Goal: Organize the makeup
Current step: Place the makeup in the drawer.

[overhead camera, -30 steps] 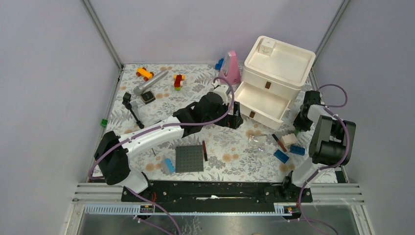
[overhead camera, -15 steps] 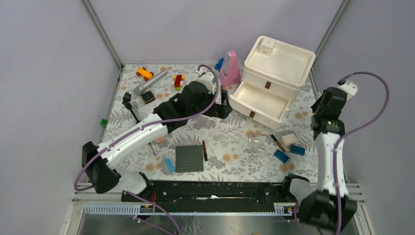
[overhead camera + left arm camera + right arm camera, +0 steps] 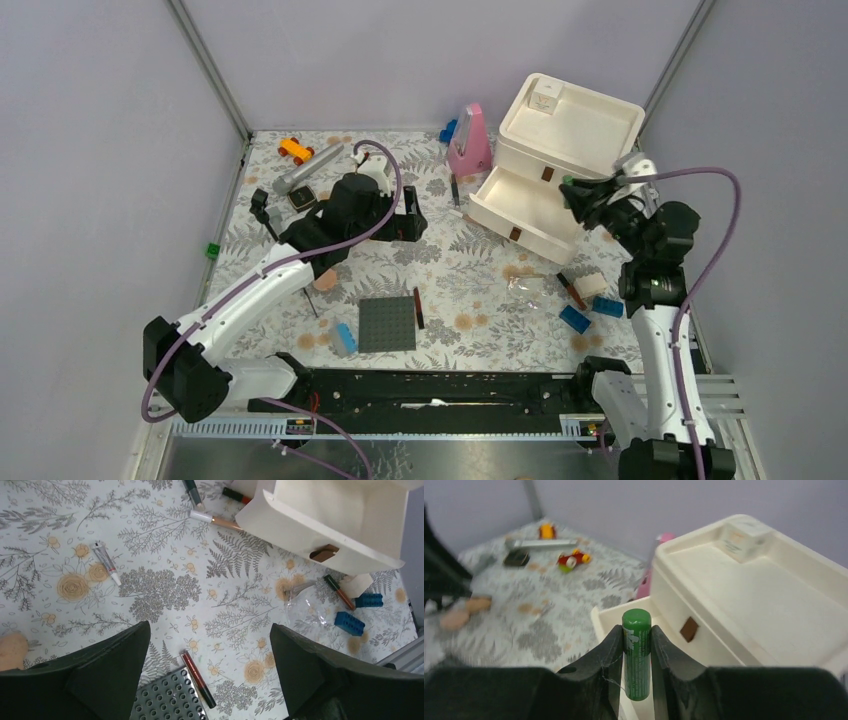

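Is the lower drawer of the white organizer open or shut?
Open: the lower drawer juts forward from the white organizer, its interior exposed.

Top view high, wide, left wrist looking down, right wrist sideways, all share drawer box [image 3: 585,130]

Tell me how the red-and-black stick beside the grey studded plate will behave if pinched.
The red-and-black stick looks slim and rigid, so probably light and unbending. Its rounded, glossy body may roll or slip if nudged sideways. It lies close beside the grey studded plate, which could hinder a pinch there.
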Motion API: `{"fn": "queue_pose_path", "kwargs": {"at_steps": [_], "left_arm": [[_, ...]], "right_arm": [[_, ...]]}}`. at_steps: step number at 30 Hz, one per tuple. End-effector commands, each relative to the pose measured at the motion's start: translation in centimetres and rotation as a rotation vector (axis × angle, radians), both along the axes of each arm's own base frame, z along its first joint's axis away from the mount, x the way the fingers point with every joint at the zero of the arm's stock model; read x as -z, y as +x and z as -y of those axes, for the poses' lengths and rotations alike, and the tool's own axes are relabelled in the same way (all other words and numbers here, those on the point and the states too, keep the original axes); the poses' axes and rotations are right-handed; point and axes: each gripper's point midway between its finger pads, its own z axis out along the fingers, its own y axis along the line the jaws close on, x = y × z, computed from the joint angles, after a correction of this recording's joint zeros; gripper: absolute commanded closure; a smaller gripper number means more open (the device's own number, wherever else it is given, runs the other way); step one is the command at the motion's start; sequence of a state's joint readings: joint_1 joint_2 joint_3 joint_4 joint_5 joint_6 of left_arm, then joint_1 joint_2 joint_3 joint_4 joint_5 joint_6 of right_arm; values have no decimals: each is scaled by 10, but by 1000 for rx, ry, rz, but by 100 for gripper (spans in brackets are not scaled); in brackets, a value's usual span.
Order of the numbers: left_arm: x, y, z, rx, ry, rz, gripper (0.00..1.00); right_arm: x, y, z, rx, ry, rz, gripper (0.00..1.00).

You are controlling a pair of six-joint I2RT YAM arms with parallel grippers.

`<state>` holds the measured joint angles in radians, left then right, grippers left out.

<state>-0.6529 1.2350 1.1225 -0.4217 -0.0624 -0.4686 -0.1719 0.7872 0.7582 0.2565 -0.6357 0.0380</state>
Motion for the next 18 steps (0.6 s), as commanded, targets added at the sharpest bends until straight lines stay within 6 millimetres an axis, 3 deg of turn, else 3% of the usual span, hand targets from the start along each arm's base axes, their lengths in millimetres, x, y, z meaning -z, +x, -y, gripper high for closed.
{"fn": "queue_pose_path", "kwargs": {"at_steps": [1, 6, 15, 18], "left_arm": [[-15, -1, 1, 20, -44, 48, 1], [-13, -4, -6, 32, -7, 56, 1], [2, -8, -30, 18, 111, 79, 1], [7, -7, -32, 17, 122, 73, 1]], "right_arm": [[2, -26, -63, -374, -333, 181, 100], [34, -15, -76, -456, -538, 211, 100], [89, 27, -65, -432, -759, 58, 99], [103, 37, -63, -426, -779, 21, 82]]}}
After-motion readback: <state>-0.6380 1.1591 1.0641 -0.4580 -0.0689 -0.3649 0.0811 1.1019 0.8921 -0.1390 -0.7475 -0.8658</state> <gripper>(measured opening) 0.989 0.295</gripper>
